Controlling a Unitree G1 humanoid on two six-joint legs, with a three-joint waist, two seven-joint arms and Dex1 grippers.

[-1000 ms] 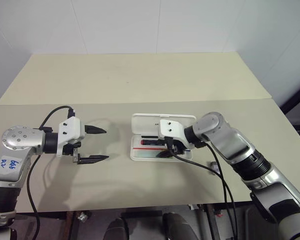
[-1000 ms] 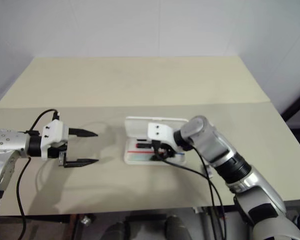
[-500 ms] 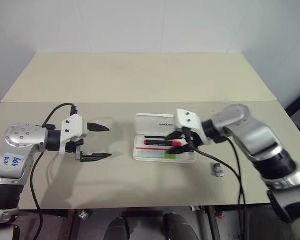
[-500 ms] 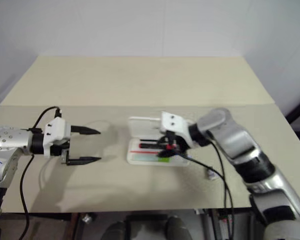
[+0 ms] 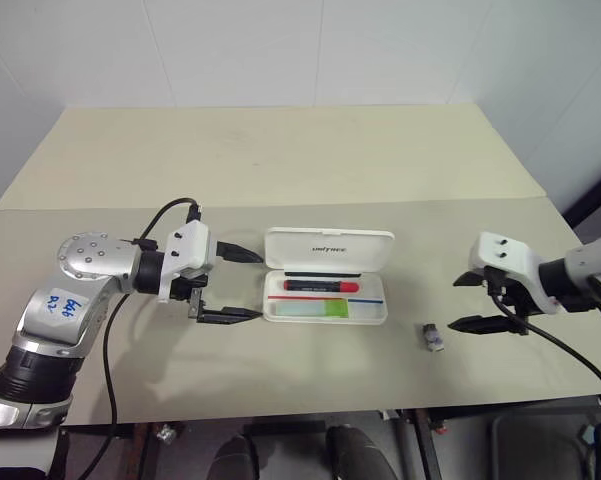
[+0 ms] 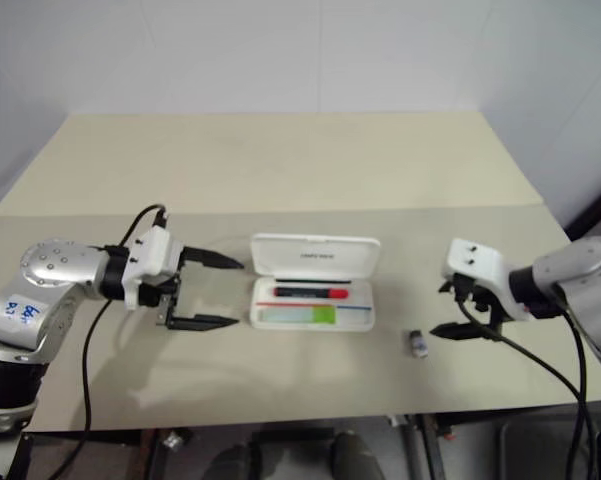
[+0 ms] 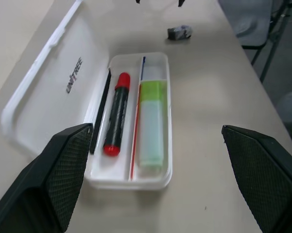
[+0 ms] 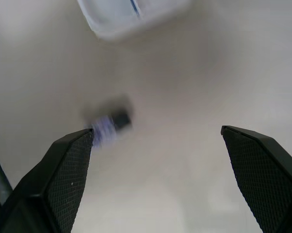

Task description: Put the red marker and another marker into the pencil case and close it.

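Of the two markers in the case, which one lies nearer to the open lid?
The red marker; it lies beside the lid, while the green marker lies along the front wall.

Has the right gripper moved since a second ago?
Yes. The right gripper was over the open case and has swung out to the robot's right; it now hangs open past the small grey block, clear of the case.

Silver arms, white wrists, black cables, black-fingered left hand (image 5: 235,285).
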